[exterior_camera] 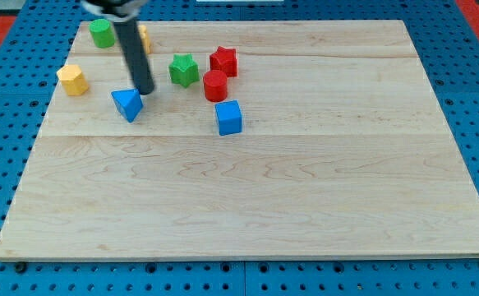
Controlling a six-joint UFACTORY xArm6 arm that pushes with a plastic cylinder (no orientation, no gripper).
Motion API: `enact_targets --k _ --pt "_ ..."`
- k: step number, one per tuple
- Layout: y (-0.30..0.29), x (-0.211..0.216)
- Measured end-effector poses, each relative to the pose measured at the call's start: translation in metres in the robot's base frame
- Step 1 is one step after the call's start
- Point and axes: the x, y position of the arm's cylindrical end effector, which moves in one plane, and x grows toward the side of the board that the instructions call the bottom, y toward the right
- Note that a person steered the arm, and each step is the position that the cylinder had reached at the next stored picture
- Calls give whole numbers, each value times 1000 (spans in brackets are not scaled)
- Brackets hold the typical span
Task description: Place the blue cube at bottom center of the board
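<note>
- Blue cube (229,117) sits in the upper middle of the board (321,205), toward the view's left of centre, with bare wood all the way from it down to the bottom edge.
- Rod tip (147,90) rests well to the view's left of the cube, just beside the upper right corner of the blue triangular block (127,104); whether it touches that block cannot be told.
- No jaws on this arm, only the straight rod, so nothing is open, closed or gripped; all work is by pushing.
- Risk: the red cylinder (215,85) stands just above the cube, with the red star (223,61) and green star (184,70) close behind. A tip coming in above the cube to push it downward has a narrow gap and may knock the cylinder along with it.
- Risk: a straight path from the tip to the cube runs sideways, which would shove the cube toward the view's right, not down.
- Risk: an off-centre push on the cube's top face would likely spin it and let it slip off the rod, drifting away from the bottom centre.
- Risk: moving off carelessly may drag the blue triangular block.
- Yellow block (73,80), green block (102,33) and a second yellow block (144,37) half hidden behind the rod lie at upper left, out of the likely path.
</note>
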Motion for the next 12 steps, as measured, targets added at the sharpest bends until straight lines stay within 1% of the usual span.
enact_targets --k 1,4,5,6,8,9,10,11,12 --pt "33 -12" --pt "36 -97" --pt "36 -99" --pt "37 -54" --pt "57 29" --pt "105 42" --pt "103 93" --pt "143 94" --pt "122 77"
